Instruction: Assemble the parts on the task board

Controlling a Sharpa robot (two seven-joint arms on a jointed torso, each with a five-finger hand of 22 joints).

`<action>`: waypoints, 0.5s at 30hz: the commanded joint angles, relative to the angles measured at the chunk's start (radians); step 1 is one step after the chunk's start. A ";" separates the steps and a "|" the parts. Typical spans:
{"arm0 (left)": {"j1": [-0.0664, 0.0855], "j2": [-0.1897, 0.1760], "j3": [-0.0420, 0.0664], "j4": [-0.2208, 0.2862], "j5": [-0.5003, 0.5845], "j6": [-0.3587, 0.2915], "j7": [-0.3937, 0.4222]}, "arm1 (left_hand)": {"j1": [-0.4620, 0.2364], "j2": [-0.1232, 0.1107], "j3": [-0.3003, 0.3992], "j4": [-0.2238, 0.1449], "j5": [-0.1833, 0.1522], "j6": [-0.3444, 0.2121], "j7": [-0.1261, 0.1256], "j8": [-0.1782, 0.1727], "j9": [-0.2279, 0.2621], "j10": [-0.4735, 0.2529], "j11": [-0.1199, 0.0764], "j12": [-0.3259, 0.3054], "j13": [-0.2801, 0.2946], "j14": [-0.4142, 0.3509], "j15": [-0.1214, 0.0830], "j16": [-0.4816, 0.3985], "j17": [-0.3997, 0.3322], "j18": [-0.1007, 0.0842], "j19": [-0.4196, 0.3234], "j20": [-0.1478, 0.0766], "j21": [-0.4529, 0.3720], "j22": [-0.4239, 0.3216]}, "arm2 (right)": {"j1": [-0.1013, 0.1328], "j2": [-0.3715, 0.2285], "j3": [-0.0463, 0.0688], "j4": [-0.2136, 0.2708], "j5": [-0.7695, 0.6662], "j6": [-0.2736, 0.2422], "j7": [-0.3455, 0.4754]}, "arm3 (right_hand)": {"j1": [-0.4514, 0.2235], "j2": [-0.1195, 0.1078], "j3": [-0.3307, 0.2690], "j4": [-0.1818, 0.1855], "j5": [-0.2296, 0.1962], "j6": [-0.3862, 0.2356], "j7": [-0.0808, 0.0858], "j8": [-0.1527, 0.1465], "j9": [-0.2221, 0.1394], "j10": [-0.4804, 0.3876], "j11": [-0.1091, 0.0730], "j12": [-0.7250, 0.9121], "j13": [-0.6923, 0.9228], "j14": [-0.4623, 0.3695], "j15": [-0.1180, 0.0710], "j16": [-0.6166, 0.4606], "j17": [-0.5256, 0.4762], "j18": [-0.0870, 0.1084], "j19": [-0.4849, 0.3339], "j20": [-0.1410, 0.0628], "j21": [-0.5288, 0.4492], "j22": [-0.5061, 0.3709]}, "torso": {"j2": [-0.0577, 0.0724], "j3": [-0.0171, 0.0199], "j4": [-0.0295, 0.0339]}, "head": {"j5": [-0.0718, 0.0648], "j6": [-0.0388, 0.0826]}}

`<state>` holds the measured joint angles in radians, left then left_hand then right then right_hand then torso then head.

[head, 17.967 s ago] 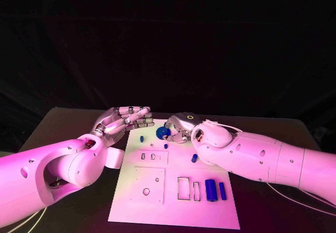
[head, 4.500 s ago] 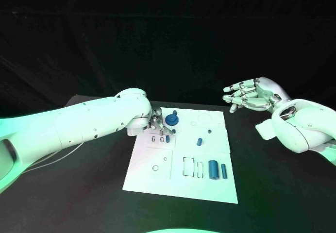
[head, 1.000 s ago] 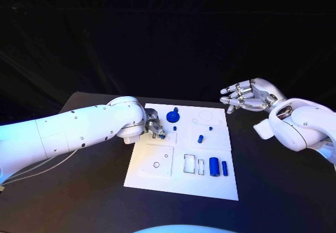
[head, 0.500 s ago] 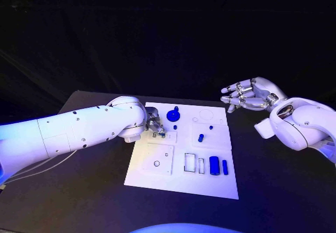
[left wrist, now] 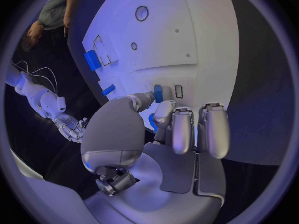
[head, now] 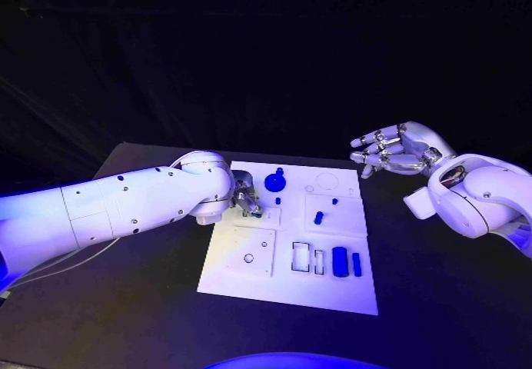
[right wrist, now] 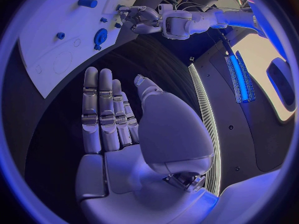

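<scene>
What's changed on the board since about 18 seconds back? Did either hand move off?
The right hand has left the board and now hangs open above the table off the board's far right corner. The left hand has come down to the small slots near the board's left edge, fingertips on a small blue piece. The round blue piece and the blue bars lie as before.

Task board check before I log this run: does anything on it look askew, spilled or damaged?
Nothing stands out. The task board lies flat and looks whole, its blue parts tidy. The left hand pinches a small blue piece at the board's slots; the right hand is empty, off the board.
</scene>
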<state>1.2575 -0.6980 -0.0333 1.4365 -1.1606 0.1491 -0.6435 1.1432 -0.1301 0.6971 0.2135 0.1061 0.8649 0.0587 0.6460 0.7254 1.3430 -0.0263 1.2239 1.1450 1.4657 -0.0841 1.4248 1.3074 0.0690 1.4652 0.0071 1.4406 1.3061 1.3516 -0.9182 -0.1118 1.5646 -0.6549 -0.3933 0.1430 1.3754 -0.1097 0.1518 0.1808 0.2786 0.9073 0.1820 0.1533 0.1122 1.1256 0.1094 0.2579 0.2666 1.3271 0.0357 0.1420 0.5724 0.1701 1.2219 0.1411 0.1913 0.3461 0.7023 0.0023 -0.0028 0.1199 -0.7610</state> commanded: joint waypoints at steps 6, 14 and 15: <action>-0.003 0.005 -0.001 0.002 -0.013 0.061 0.002 | -0.001 0.012 0.188 -0.185 0.002 0.001 -0.007 0.004 0.001 0.008 0.000 0.000 -0.004 0.054 -0.004 -0.003 0.066 -0.015 0.009 0.000 0.004 0.000 | -0.001 0.001 0.000 0.001 -0.018 0.013 0.002 | -0.009 0.005 -0.006 0.001 0.005 -0.003 0.006 -0.006 -0.001 -0.005 0.003 -0.005 -0.003 -0.001 0.009 -0.009 -0.002 0.013 0.006 0.005 -0.007 -0.005 | 0.001 0.0003 -0.0005 | 0.002 0.003; -0.004 0.011 -0.001 -0.004 -0.008 0.061 0.002 | -0.004 0.012 0.188 -0.185 0.001 0.001 -0.007 0.005 0.002 0.008 0.001 0.000 -0.004 0.054 -0.004 -0.003 0.066 -0.015 0.009 0.000 0.004 0.000 | -0.002 0.002 0.000 0.000 -0.019 0.014 0.001 | -0.009 0.005 -0.006 0.001 0.005 -0.003 0.006 -0.005 -0.002 -0.006 0.003 -0.005 -0.004 -0.002 0.009 -0.011 -0.002 0.013 0.005 0.005 -0.009 -0.006 | 0.000 0.0006 0.0000 | 0.003 0.003; -0.004 0.012 -0.001 -0.005 -0.007 0.061 0.002 | -0.004 0.012 0.188 -0.185 0.001 0.001 -0.007 0.005 0.002 0.008 0.001 0.000 -0.004 0.054 -0.004 -0.003 0.066 -0.015 0.009 0.000 0.004 0.000 | -0.002 0.002 0.000 0.000 -0.019 0.014 0.001 | -0.009 0.005 -0.006 0.001 0.005 -0.003 0.006 -0.005 -0.002 -0.006 0.003 -0.005 -0.004 -0.002 0.009 -0.011 -0.002 0.013 0.005 0.005 -0.009 -0.006 | 0.000 0.0007 0.0000 | 0.003 0.002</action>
<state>1.2580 -0.6901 -0.0314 1.4305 -1.1715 0.1729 -0.6444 1.1404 -0.1247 0.7002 0.2103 0.1016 0.8646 0.0591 0.6460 0.7256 1.3429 -0.0262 1.2239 1.1412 1.4657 -0.0841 1.4248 1.3073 0.0692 1.4652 0.0071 1.4406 1.3059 1.3505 -0.9170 -0.1118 1.5646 -0.6632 -0.3899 0.1429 1.3711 -0.1054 0.1519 0.1808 0.2786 0.9073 0.1819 0.1533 0.1123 1.1257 0.1094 0.2580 0.2642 1.3235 0.0393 0.1344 0.5714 0.1699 1.2256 0.1448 0.1870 0.3410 0.7028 0.0022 -0.0027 0.1223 -0.7574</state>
